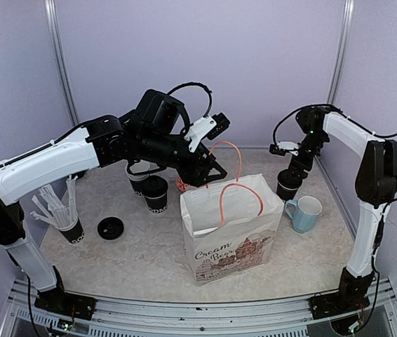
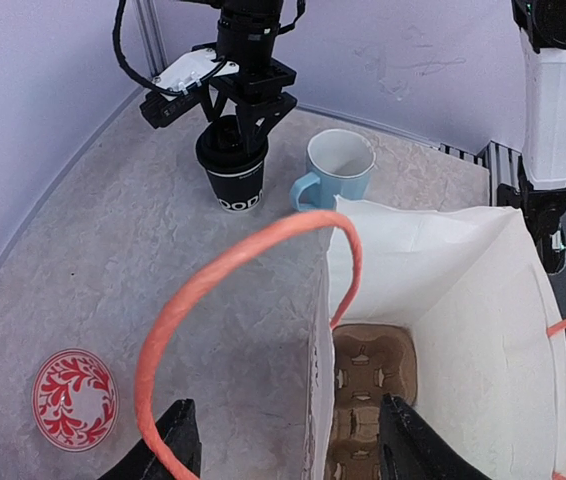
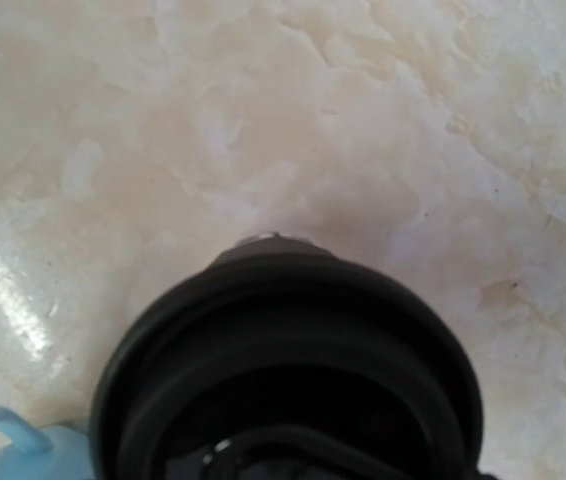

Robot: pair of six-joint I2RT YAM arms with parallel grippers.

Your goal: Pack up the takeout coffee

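Blk lid (image 3: pixel 285 340), blk cup (image 2: pixel 235 180) w/ white lettering

The bag (image 1: pixel 230 232) is matt white paper, its tray (image 2: pixel 371 385) rough brown pulp; the cup lid (image 3: pixel 283 340) smooth black plastic; the mug (image 1: pixel 305 213) glossy.

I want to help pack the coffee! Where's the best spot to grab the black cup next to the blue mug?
The black cup stands upright and is round, so pinch opposite sides up top, at the rim of its lid, coming straight down from above. The blue mug sits close beside it, which probably crowds a sideways approach.
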